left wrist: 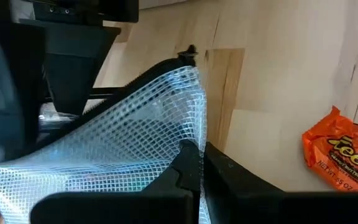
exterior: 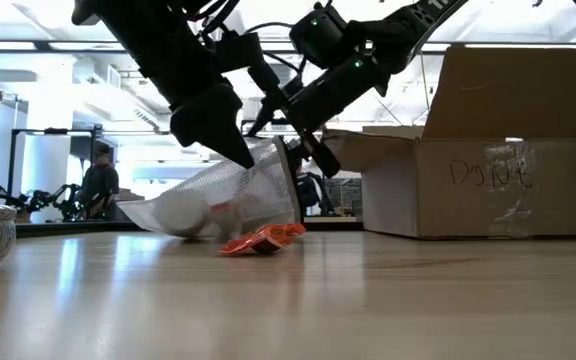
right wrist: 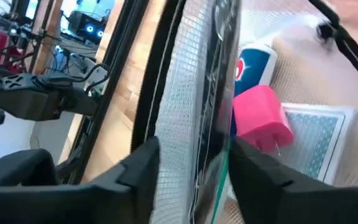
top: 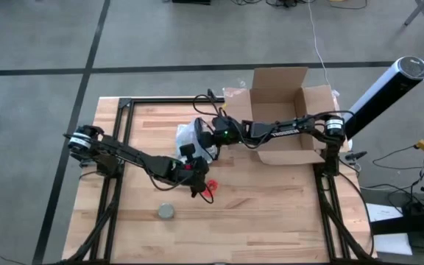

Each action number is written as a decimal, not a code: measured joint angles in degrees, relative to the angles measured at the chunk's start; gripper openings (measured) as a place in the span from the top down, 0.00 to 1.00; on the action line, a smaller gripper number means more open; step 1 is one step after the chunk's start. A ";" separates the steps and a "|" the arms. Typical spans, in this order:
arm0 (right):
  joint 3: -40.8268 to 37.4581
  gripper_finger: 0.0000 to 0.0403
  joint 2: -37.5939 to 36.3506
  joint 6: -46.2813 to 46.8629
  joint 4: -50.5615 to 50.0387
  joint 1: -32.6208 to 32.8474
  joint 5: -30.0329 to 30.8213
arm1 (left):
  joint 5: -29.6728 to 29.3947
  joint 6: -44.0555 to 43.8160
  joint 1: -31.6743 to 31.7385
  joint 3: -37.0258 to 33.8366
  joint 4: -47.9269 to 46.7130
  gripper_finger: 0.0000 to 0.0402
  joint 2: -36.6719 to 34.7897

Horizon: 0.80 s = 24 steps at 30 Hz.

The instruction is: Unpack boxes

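The brown cardboard box [top: 285, 110] stands open at the table's far right, flaps up. Left of it a translucent mesh zip pouch [exterior: 218, 200] is held up at a slant, its lower end [exterior: 158, 222] on the table. A pink plug [right wrist: 260, 121] and a card deck [right wrist: 319, 134] show inside it. My left gripper [left wrist: 201, 152] is shut on the pouch, coming from the table's left. My right gripper [right wrist: 194, 168] reaches over from the box side. Its fingers stand open on either side of the pouch's zipper edge [right wrist: 210, 74]. My left gripper pinches the pouch's mesh edge [left wrist: 191, 134] between its two fingers, a little below the zipper corner [left wrist: 189, 55]. The fingers slant downward from the table's left. That side of the pouch is lifted, and its other end lies on the table. My right gripper: I cannot tell whether its fingers touch the zipper edge.
An orange candy pack [exterior: 263, 238] lies on the table just in front of the pouch, close to my left gripper. A small round tin [top: 166, 212] sits nearer the front edge. A person [exterior: 98, 180] stands in the room beyond the table.
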 joint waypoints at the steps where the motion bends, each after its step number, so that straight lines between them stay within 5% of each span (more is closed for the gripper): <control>1: 0.00 0.46 -0.02 -0.40 0.57 0.00 -0.62 | -0.01 -0.08 -0.05 0.00 0.10 1.00 -0.06; 9: 0.00 0.32 -2.42 -4.27 2.38 -0.11 -6.44 | -0.03 -3.42 -0.10 0.00 0.49 1.00 -2.31; 24: 0.00 0.39 -7.13 -8.33 -6.61 -0.44 -17.99 | -1.77 -9.24 -0.14 -1.62 -1.70 1.00 -8.80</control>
